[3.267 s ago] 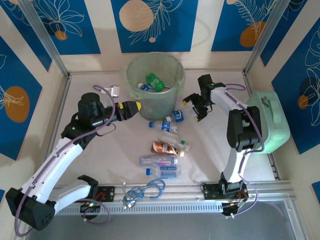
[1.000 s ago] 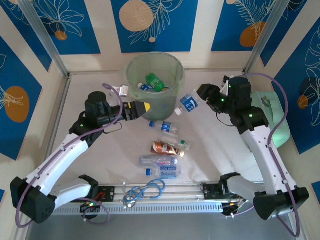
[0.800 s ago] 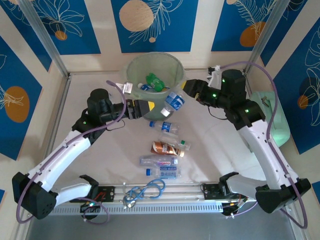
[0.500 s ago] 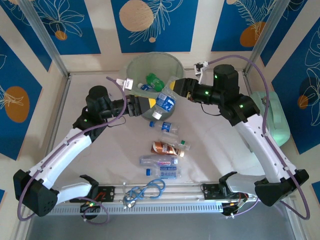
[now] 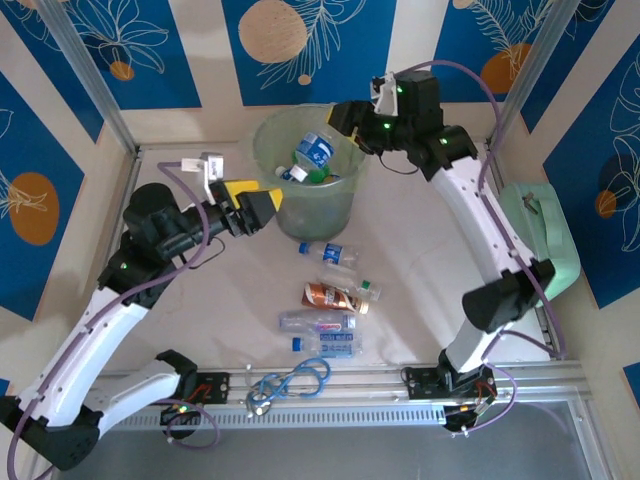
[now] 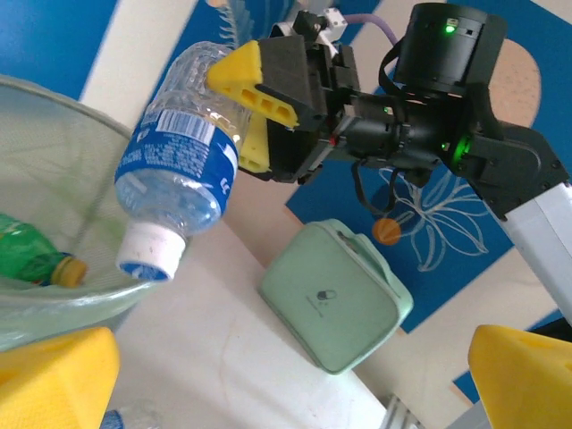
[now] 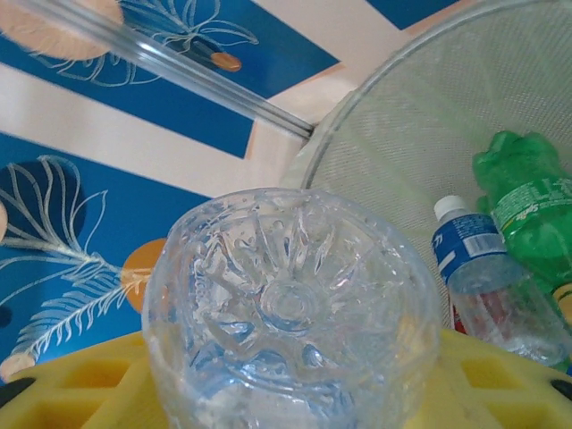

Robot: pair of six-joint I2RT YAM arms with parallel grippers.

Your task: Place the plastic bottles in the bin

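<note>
Blue leaf-patterned panels wall in a pale table [image 5: 200,290]. Nearest the arm bases lies a coiled blue cable [image 5: 292,383]. Past it, several plastic bottles [image 5: 330,296] lie scattered on the table, on the near side of the bin [image 5: 320,210]. The left end effector [image 5: 256,200] hangs released, its fingers wide apart and empty, just left of the bin. Over the bin's far rim, the right end effector [image 5: 336,122] is letting go of the base of a blue-labelled bottle [image 5: 317,150], which tilts cap-down above the opening. A green bottle [image 7: 527,201] lies inside.
</note>
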